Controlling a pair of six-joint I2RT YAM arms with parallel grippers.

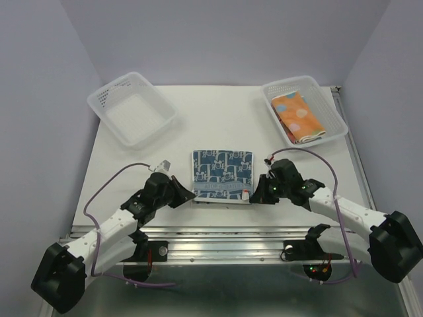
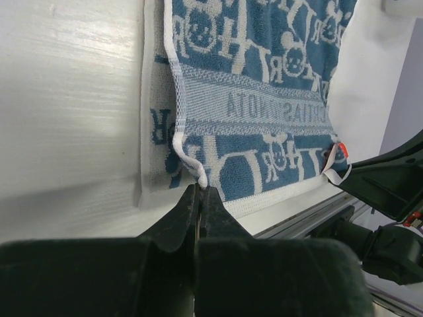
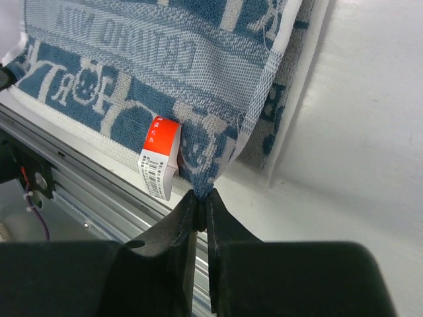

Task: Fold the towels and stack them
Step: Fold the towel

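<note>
Towels: blue towel (image 1: pixel 222 173) 1, orange towels (image 1: pixel 299 115) maybe 2 | left tool (image 2: pixel 200 191), right tool (image 3: pixel 200 197) pinch blue corners

From above, my wrists cover the two near corners of the towel (image 1: pixel 222 173). Up close, each corner tip is lost inside my left jaws and right jaws, closed on it, and the towel's far part runs off the top edge. The tag (image 3: pixel 160 158) at its near hem has print too small to read. Far right of it, the orange towel (image 1: pixel 299 116) may be one cloth or several.
</note>
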